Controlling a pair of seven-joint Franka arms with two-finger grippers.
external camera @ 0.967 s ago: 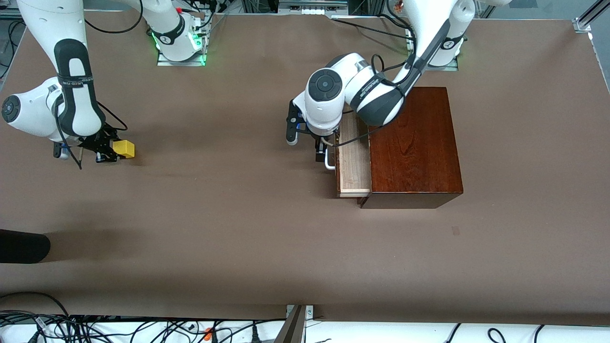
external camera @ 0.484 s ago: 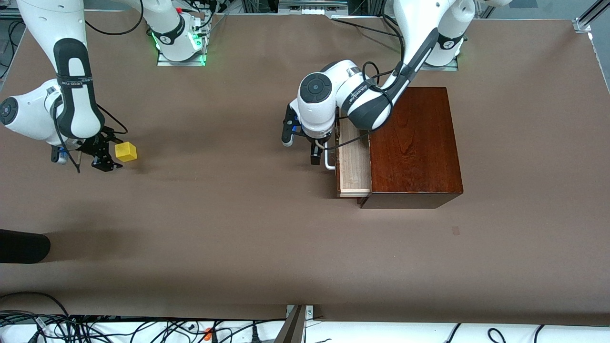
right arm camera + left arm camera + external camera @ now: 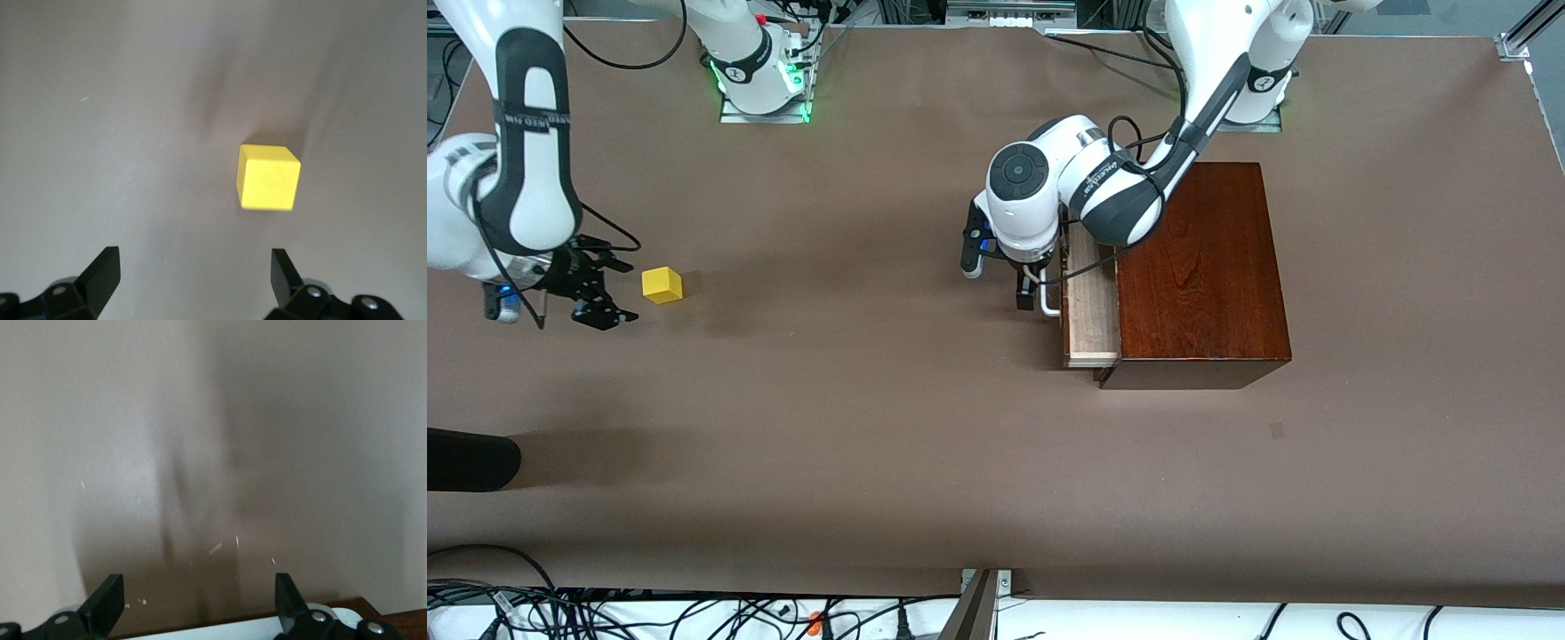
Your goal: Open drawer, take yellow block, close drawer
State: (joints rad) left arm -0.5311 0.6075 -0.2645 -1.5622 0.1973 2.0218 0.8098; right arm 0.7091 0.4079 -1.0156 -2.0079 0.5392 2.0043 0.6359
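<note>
Yellow cube of plain wood, the yellow block (image 3: 662, 285), sits alone on the brown table (image 3: 854, 427) toward the right arm's end — it is out, so that part looks done. The right gripper (image 3: 590, 291) is just beside it with fingers spread wide, holding nothing. The drawer (image 3: 1092, 307) of the dark red-brown wooden box (image 3: 1199, 271) is partly open. The left gripper (image 3: 1035, 293) is at its white handle (image 3: 1049, 300), fingers apart — likely placed to push it shut.

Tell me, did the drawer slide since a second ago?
Yes. The drawer slid a little way back into the wooden box, which stayed put. The left claw is open at its white handle.
</note>
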